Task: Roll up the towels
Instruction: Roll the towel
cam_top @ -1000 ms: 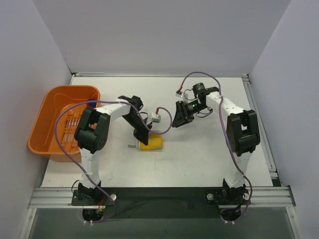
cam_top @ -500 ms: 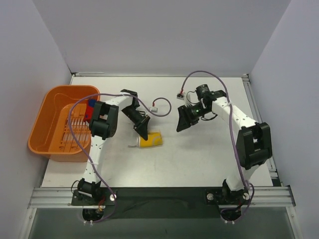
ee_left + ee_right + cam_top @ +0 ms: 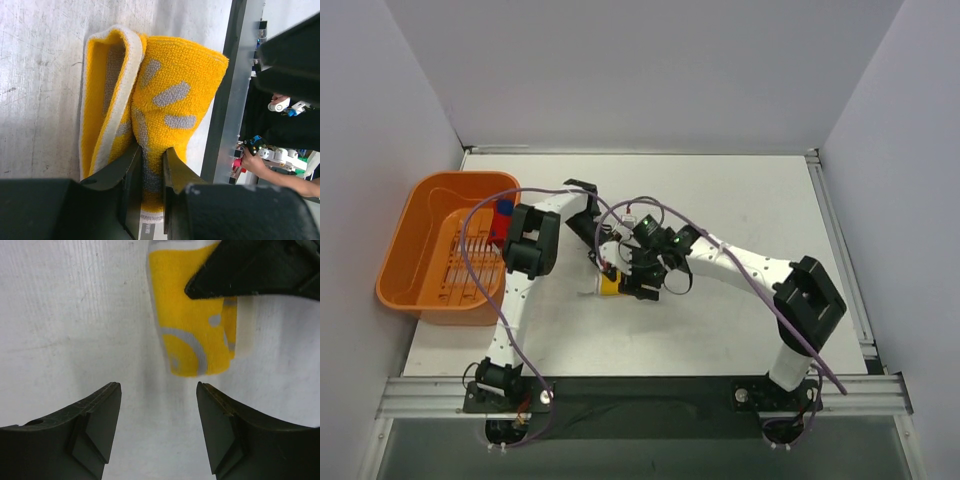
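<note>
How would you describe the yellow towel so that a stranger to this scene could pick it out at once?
Start at the white table and look right of the orange tub, near the middle. There lies a folded towel, pinched by the left gripper. It is the only yellow thing, with grey markings and a white edge.

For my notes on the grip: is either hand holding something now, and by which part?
The left hand pinches the yellow towel by a fold at one end. The right hand is open and holds nothing.
</note>
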